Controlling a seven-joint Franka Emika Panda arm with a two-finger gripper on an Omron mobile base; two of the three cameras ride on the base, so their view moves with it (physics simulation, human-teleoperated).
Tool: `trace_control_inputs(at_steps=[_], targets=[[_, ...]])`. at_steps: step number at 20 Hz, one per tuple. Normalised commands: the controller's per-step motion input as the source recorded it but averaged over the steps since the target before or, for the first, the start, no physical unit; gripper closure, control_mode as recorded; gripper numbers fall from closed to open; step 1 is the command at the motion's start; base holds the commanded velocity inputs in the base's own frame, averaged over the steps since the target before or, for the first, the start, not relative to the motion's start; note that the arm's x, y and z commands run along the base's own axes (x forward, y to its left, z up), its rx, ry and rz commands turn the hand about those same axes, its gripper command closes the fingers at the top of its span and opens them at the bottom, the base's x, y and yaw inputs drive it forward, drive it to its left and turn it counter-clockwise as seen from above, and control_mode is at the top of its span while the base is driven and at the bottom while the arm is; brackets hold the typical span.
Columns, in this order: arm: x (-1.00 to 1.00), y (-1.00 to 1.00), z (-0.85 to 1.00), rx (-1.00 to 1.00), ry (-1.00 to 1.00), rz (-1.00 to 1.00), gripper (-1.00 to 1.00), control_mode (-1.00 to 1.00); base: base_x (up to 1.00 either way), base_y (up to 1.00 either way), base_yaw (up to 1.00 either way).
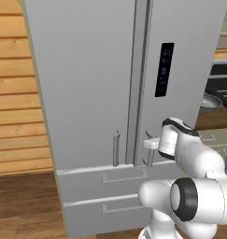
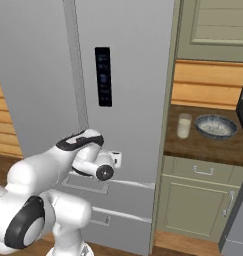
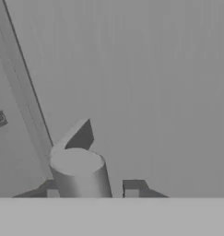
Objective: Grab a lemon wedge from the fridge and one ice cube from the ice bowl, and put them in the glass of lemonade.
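Kitchen with honey-coloured plank walls and a wooden floor. Dominated by the fridge (image 1: 87, 93), tall and grey, long axis vertical, both doors shut and facing the robot. Carries two drawers (image 1: 105, 179) below the doors, each with a flat horizontal pull. Bears a slim black display panel (image 1: 164, 70) on the right door, set upright; any writing on it too small to read. No other label legible.

Shows two bar handles running vertically beside the centre seam: left handle (image 1: 116, 148) and right handle (image 1: 150, 158), lower ends just above the top drawer.

End effector (image 1: 150, 144) at the upper part of the right handle, drawn narrow around it. Seen from the hand: round bar (image 3: 79, 177) sits between the fingertips (image 3: 132, 186), one tip against it, the other with a thin sliver of gap. Cannot tell whether truly clamped.

To the fridge's right, dark wooden surface (image 2: 203, 145) over pale green cabinets. Holds the glass of lemonade (image 2: 184, 125), upright, and just beside it the ice bowl (image 2: 216, 126), wide and shallow, apart from the glass.
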Motion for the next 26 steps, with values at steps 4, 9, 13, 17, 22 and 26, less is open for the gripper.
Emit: trace_control_inputs(at_steps=[4, 9, 13, 17, 22, 26], targets=[[-0.97, -0.8, 0.44, 0.04, 0.0, -0.13, 1.0, -1.0, 0.0, 0.0, 0.0], [-0.99, -0.94, 0.26, 0.09, 0.0, -0.14, 1.0, -1.0, 0.0, 0.0, 0.0], [-0.98, -0.8, 0.22, 0.06, 0.0, -0.15, 1.0, -1.0, 0.0, 0.0, 0.0], [-0.75, -0.47, 0.44, 0.02, 0.01, -0.16, 1.0, -1.0, 0.0, 0.0, 0.0], [-0.59, -0.23, 0.88, 0.0, -0.01, -0.09, -1.0, -1.0, 0.0, 0.0, 0.0], [-0.94, -0.22, 1.0, 0.0, -0.04, -0.05, -1.0, -1.0, 0.0, 0.0, 0.0]])
